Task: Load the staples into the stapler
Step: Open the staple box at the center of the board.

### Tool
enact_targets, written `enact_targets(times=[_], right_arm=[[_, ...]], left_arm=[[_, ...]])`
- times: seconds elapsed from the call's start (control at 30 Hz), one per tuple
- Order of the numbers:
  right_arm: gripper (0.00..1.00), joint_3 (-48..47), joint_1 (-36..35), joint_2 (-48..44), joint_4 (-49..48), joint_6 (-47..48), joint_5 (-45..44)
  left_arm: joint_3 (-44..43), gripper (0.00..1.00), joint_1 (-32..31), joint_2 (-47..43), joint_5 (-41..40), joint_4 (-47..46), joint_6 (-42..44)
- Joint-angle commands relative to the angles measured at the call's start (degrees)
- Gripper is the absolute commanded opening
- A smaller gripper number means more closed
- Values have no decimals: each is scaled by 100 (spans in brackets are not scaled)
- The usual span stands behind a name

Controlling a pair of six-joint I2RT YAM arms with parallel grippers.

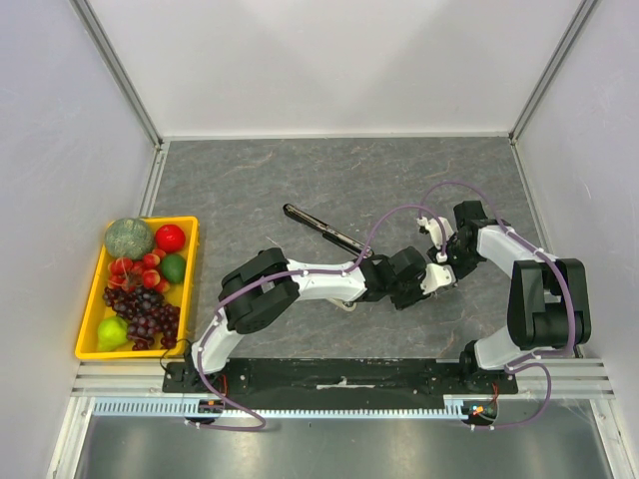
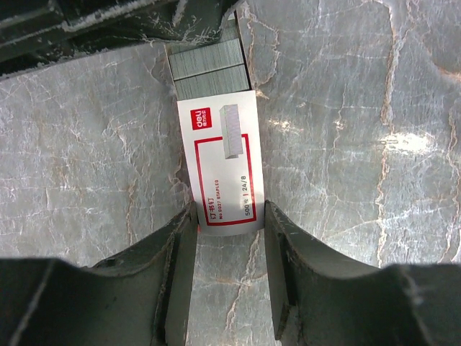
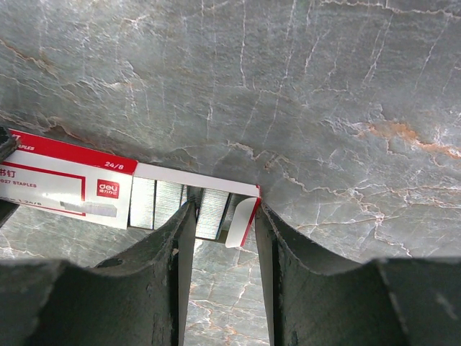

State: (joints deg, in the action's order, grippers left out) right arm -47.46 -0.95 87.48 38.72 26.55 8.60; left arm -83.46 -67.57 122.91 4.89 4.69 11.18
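Finding: left claw (image 2: 229, 225) is clamped on the sleeve of the staples box (image 2: 222, 166); right claw (image 3: 222, 225) pinches its drawn-out tray (image 3: 202, 180), right of the stapler (image 1: 321, 231), apart from it. I advise a straight, level pull, lest the strips (image 2: 209, 68) spill.

There were two grippers, the left gripper (image 2: 229, 216) and the right gripper (image 3: 222, 216), one stapler (image 1: 321, 230) and one box of staples (image 2: 220, 166). At the left, one yellow tray (image 1: 193, 289) held one melon (image 1: 128, 239), one large red fruit (image 1: 170, 238), a far green fruit (image 1: 174, 267), a near green fruit (image 1: 112, 332), and grapes (image 1: 150, 314) too clustered to count.
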Motion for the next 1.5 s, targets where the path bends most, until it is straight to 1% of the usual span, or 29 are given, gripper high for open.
enact_targets(times=[0.0, 0.27, 0.37, 0.43, 0.5, 0.6, 0.8, 0.87, 1.0, 1.13, 1.17, 1.2, 1.23, 1.27, 1.47], right_arm=[[45, -158, 34, 76, -66, 53, -227], [45, -158, 42, 85, -75, 70, -236], [47, -158, 42, 50, -40, 70, -140], [49, -167, 42, 15, -14, 88, -87], [53, -176, 34, -64, -5, 123, -25], [56, -228, 42, -144, 13, 158, 28], [59, -465, 42, -258, 153, 202, 177], [60, -510, 42, -389, 197, 193, 221], [60, -510, 42, -600, 250, 184, 291], [58, -466, 42, -750, 382, 202, 598], [56, -448, 42, -741, 408, 211, 634], [56, -413, 34, -733, 426, 228, 678], [55, -396, 42, -672, 469, 246, 704], [54, -369, 42, -645, 461, 263, 730], [50, -299, 42, -311, 452, 307, 687]], left_arm=[[120, 46, 33, -242, 21, 366, -160], [155, 47, 33, -338, 13, 401, -160], [137, 52, 33, -338, 12, 401, -160], [93, 57, 33, -338, 21, 410, -169], [58, 64, 33, -347, -5, 428, -160], [58, 70, 42, -426, -31, 428, -125], [102, 79, 51, -610, -40, 428, -98], [119, 80, 51, -663, -23, 419, -98], [198, 82, 51, -777, 117, 463, -116], [313, 83, 51, -1040, 188, 480, -134], [365, 89, 60, -1093, 188, 480, -134], [383, 90, 60, -1146, 232, 498, -125], [401, 96, 69, -1251, 241, 541, -116], [427, 99, 69, -1304, 241, 577, -116], [681, 99, 104, -1770, 276, 674, -55]])
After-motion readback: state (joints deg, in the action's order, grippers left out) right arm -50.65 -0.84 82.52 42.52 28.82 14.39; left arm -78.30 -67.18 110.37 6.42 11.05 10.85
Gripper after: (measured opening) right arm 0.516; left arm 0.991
